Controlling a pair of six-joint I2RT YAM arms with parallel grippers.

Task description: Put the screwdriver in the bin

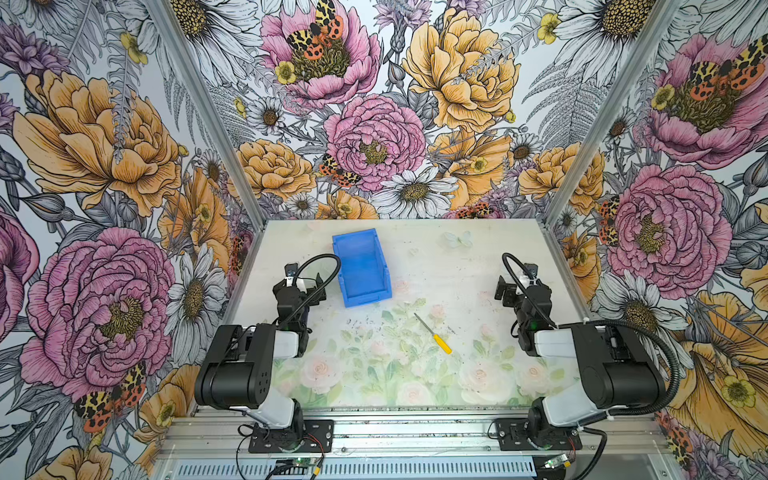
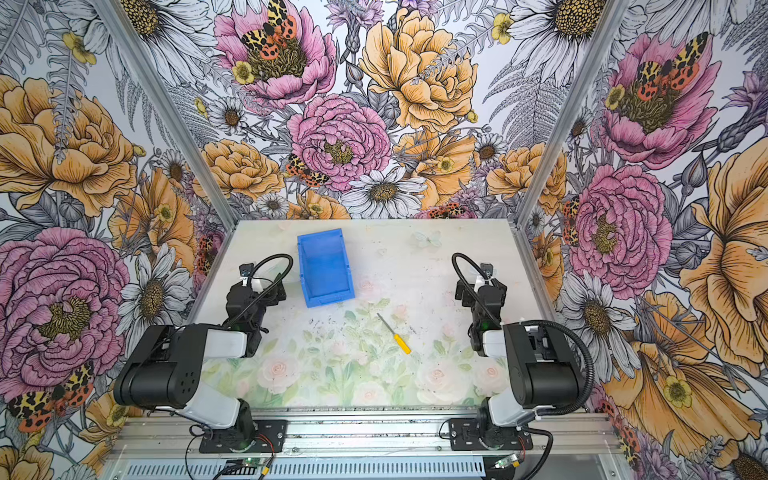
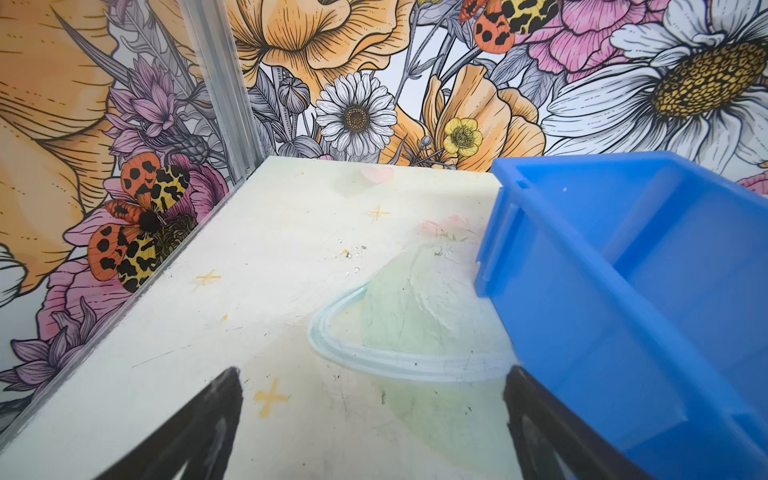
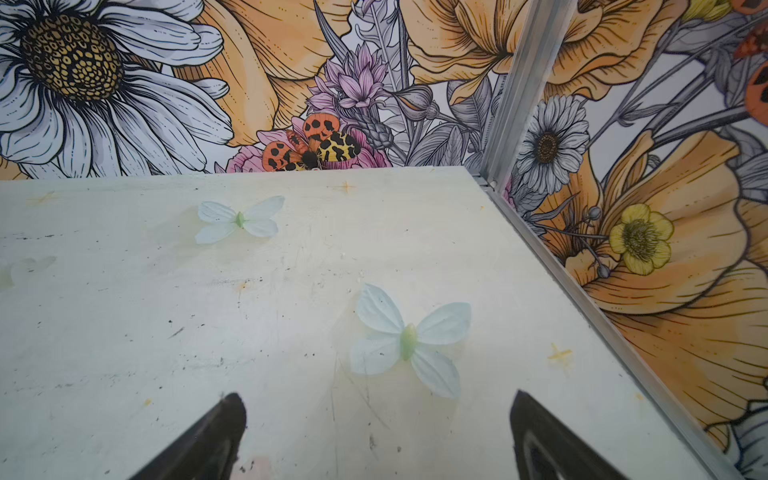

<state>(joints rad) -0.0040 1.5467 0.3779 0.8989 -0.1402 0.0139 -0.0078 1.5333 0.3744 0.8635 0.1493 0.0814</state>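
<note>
The screwdriver, with a yellow handle and a thin dark shaft, lies flat on the mat near the middle of the table, its shaft pointing toward the bin. The blue bin stands open-topped behind it, left of centre, with nothing showing inside. My left gripper is open and empty, right beside the bin's wall. Over at the right side, my right gripper is open above bare mat. The screwdriver is out of both wrist views.
Flower-print walls with aluminium posts close in the table on three sides. The mat carries printed roses and pale butterflies. Both arm bases sit on the metal rail along the front edge.
</note>
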